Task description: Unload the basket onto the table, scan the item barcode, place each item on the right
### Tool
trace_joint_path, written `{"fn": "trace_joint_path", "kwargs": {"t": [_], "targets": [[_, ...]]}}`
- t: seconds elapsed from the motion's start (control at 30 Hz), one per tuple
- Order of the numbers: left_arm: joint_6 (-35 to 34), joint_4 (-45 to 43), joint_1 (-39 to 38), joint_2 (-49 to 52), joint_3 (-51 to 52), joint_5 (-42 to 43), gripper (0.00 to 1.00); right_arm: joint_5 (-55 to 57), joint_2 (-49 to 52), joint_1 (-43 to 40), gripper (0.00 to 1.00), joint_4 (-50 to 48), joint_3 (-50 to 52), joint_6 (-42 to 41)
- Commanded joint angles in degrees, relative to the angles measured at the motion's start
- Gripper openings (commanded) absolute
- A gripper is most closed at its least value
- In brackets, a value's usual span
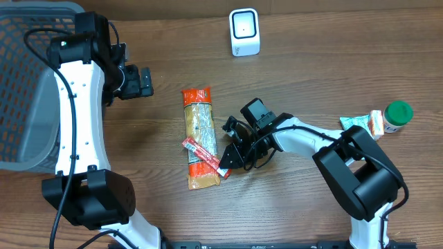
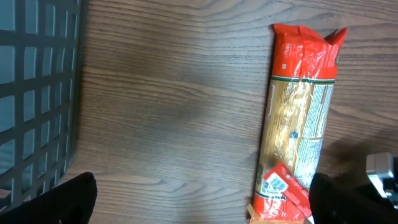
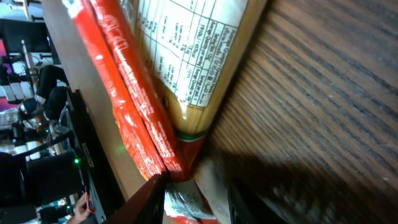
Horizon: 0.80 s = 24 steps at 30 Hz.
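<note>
A long pasta packet (image 1: 201,138) with red ends lies in the middle of the table, and a slim red packet (image 1: 202,156) lies slantwise across its near half. My right gripper (image 1: 231,161) is low at that slim packet's right end. In the right wrist view the gripper (image 3: 196,202) has the packet's crimped white-and-red end between its fingers, and the slim red packet (image 3: 130,106) runs up along the pasta packet (image 3: 186,50). My left gripper (image 1: 142,79) hovers open to the upper left, empty (image 2: 202,208). The white scanner (image 1: 244,32) stands at the back.
A grey mesh basket (image 1: 28,83) fills the left side, under the left arm. At the right edge stand a green-capped bottle (image 1: 396,116) and a small green and orange packet (image 1: 363,123).
</note>
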<state>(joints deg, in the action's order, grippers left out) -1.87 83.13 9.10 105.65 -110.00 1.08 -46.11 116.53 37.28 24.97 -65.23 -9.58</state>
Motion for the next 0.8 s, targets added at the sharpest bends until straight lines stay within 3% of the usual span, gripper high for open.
{"fn": "trace_joint_path", "kwargs": {"t": [0.0, 0.13, 0.77], "targets": [[0.61, -0.02, -0.13, -1.42, -1.03, 0.24, 1.00, -0.70, 0.33, 0.50, 0.31, -0.39, 0.37, -0.90], [0.61, -0.02, -0.13, -1.42, -1.03, 0.24, 1.00, -0.72, 0.33, 0.59, 0.24, -0.44, 0.37, -0.92], [0.61, -0.02, -0.13, -1.42, -1.03, 0.22, 1.00, -4.59, 0.33, 0.59, 0.27, -2.23, 0.37, -0.92]]}}
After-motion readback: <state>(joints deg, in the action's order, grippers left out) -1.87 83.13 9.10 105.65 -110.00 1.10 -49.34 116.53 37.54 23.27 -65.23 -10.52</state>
